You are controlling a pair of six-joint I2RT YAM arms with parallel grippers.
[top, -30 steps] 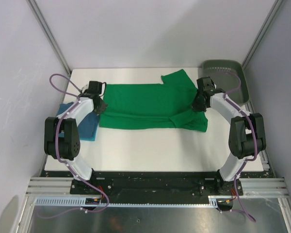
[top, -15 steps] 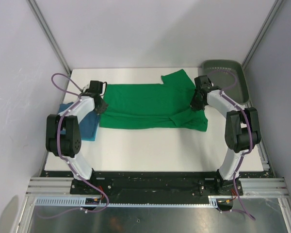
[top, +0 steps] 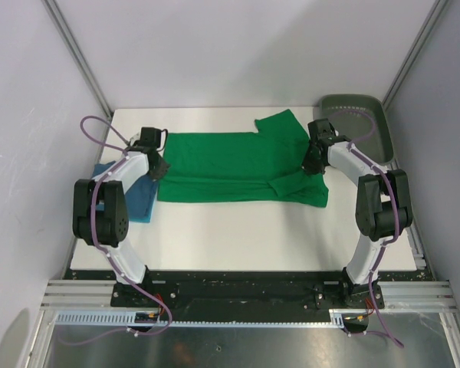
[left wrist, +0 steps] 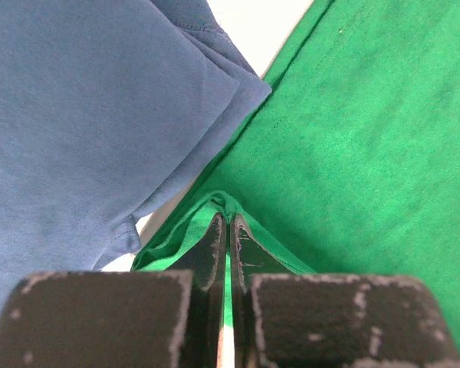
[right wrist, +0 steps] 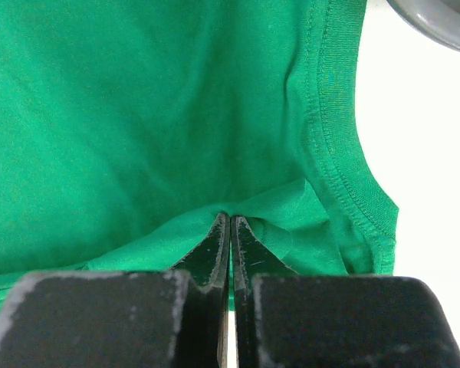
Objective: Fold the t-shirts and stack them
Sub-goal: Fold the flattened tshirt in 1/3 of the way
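Now | left end effector [left wrist: 228, 224] clamped on green t-shirt [top: 222, 165] edge | right end effector [right wrist: 230, 224] likewise | tray [top: 358, 103] far-right corner

walls [top: 238, 46]: plain pale grey | worktop [top: 238, 234]: white | posts [top: 77, 54]: aluminium, rear corners | floor [top: 238, 345]: brushed metal | light: even, soft

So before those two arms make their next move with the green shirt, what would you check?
1. Left gripper shut on the green t-shirt edge: ok.
2. Right gripper shut on the same shirt's other end: ok.
3. Blue t-shirt outside the left pinch: ok, only green is pinched.
4. Tray apart from the green t-shirt: ok, a gap shows between them.
5. Layers held in each pinch: cannot tell.
6. Shirt lying smooth: not ok, its right end is rumpled.
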